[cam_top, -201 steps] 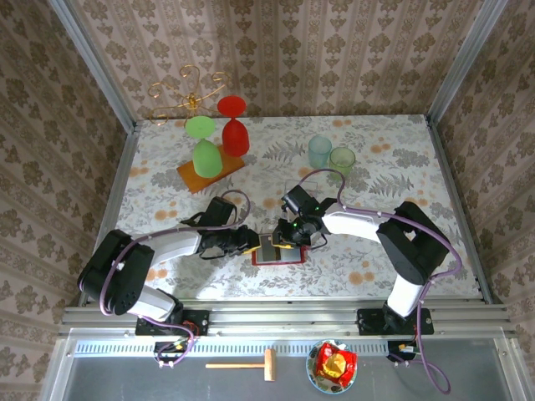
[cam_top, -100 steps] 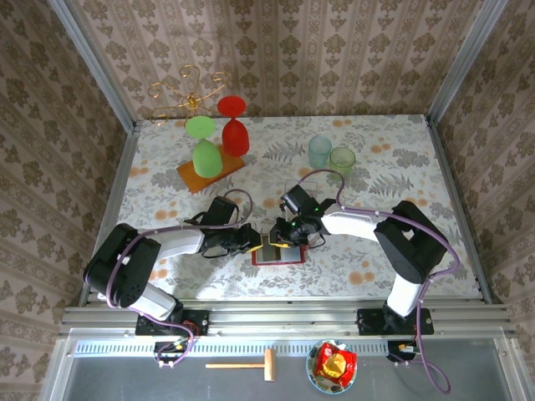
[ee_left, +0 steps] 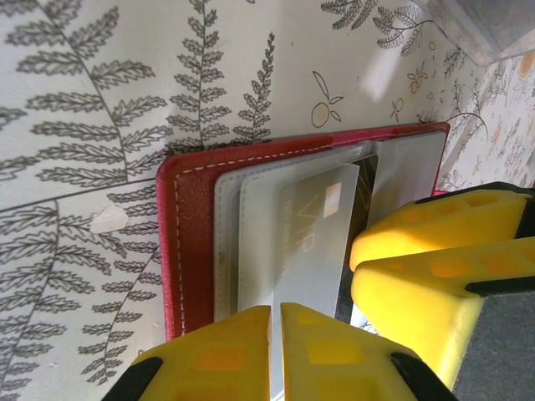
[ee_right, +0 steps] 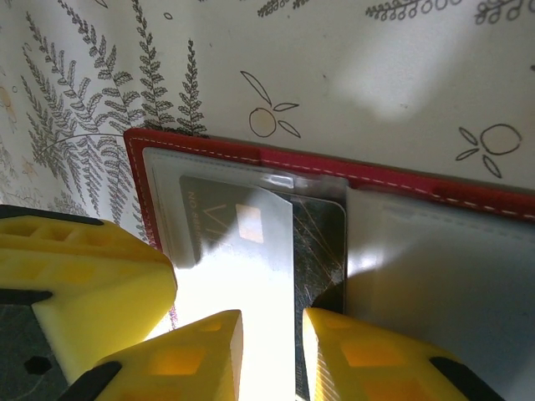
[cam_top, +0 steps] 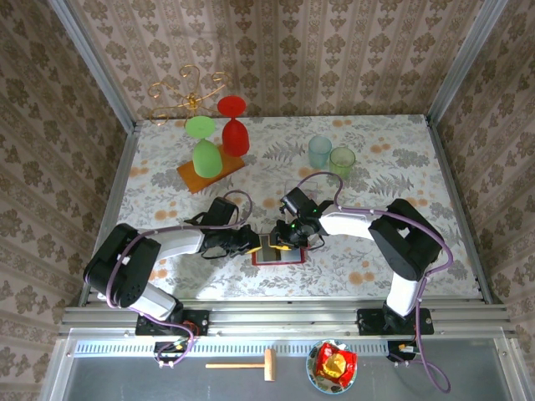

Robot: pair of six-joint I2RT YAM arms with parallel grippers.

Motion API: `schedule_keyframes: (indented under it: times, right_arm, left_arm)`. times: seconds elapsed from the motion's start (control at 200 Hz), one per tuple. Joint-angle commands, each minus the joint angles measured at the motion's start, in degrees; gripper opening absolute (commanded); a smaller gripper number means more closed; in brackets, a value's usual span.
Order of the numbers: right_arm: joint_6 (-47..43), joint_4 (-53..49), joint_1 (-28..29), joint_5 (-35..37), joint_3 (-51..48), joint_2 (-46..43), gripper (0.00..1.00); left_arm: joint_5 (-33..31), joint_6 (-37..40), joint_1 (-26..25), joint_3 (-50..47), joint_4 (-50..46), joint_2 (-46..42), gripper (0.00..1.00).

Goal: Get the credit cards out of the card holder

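Top view: one red card holder (cam_top: 280, 257) lying open on table (cam_top: 401, 167), between left gripper (cam_top: 253, 243) and right gripper (cam_top: 282, 240). Two cups at far side: teal cup (cam_top: 319, 151), green cup (cam_top: 341, 159). One bowl (cam_top: 316, 380) below table edge, holding red-yellow packet (cam_top: 334, 364).

Left wrist: one dark card (ee_left: 313, 242) inside clear pocket; fingers almost together, not yet pinching pocket edge.

Right wrist: same card in pocket; jaws apart over pocket's near edge.

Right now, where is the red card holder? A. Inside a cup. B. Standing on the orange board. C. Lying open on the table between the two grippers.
C: the card holder lies open on the table, the left gripper and the right gripper meeting over it from either side.
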Motion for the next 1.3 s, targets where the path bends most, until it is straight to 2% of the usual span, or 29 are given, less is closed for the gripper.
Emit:
schedule_keyframes:
  times: [0.0,0.82,1.295]
  right_arm:
    - [-0.88,-3.75,0.24,2.45,-0.07,-0.38,0.26]
    - [-1.95,-6.41,0.18,4.1,1.17,-2.74,0.27]
    - [0.3,-1.6,-1.22,0.92,-2.24,-5.27,0.27]
  left_arm:
    - [-0.34,1.73,-0.17,0.01,-1.77,0.59,0.12]
    - [0.01,1.65,-0.17,0.19,-1.71,1.72,0.11]
    - [0.37,1.68,-1.74,4.05,-2.91,0.29,0.11]
